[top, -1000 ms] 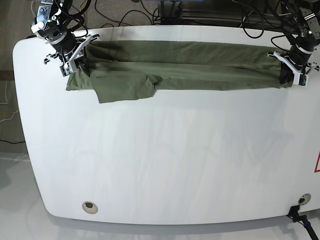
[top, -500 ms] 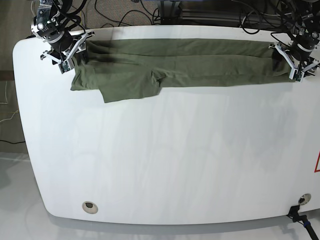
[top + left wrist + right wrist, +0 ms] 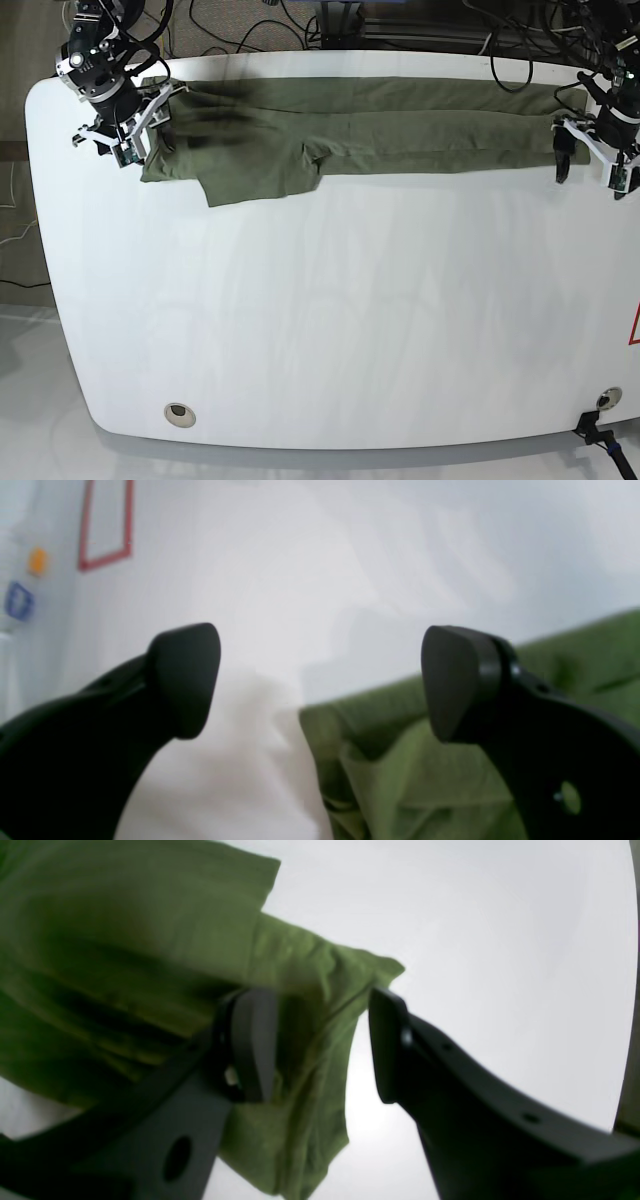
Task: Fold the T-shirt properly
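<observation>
The olive-green T-shirt (image 3: pixel 350 130) lies as a long folded strip along the far edge of the white table (image 3: pixel 330 320), with one flap (image 3: pixel 255 180) hanging nearer at its left. My right gripper (image 3: pixel 128 138) is at the strip's left end; in the right wrist view it (image 3: pixel 317 1047) is open with loose cloth (image 3: pixel 150 965) showing between the jaws. My left gripper (image 3: pixel 588 163) is just off the strip's right end; in the left wrist view it (image 3: pixel 320 680) is open and empty, above the shirt's end (image 3: pixel 400 765).
Cables (image 3: pixel 250 30) run behind the table's far edge. A round hole (image 3: pixel 180 413) sits near the front left, and a black clamp (image 3: pixel 600 435) at the front right corner. A red marking (image 3: pixel 635 325) is at the right edge.
Both grippers held the stretched shirt at the far edge, then let go. The left gripper has drawn off to the right and nearer. The right gripper has opened at the left end.
</observation>
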{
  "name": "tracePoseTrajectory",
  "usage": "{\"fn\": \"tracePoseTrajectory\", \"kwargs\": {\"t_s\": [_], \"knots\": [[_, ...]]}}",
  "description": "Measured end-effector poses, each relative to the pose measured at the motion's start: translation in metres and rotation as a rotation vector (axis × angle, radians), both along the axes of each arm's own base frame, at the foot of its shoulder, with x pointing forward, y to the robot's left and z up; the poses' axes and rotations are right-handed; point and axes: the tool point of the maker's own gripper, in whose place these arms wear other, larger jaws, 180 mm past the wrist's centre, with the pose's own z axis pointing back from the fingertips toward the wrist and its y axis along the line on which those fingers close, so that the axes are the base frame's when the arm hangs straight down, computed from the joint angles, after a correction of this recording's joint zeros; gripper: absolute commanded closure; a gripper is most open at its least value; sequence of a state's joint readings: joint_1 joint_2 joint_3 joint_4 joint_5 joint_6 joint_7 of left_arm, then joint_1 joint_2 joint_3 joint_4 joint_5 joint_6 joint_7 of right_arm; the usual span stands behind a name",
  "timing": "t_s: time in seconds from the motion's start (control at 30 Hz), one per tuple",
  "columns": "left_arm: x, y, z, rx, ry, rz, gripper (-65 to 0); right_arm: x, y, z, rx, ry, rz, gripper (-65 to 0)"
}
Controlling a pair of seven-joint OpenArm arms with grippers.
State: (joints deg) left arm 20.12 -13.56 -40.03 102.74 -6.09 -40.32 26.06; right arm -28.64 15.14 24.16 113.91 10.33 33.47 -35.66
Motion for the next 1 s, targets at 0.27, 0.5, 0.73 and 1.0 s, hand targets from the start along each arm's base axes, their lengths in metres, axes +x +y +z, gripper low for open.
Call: {"fn": "tracePoseTrajectory", "kwargs": {"t_s": [0.27,0.5,0.73,1.0], "knots": [[0.012,-0.045,-0.015,-0.103,-0.012,-0.046,-60.5,0.027,0.027,0.015,0.083,-0.092,0.033,-29.2],[0.01,-0.063,-0.025,-0.15,-0.002,-0.047,-60.5,0.024,0.065,0.006,0.136,-0.065,0.122,-29.2],[0.012,-0.089,-0.037,-0.186,0.026,-0.11,-60.5,0.025,0.092,0.004,0.161,-0.054,0.197,-29.2],[0.014,-0.112,-0.046,-0.214,0.053,-0.17,-60.5,0.026,0.103,0.004,0.173,-0.056,0.226,-29.2]]}}
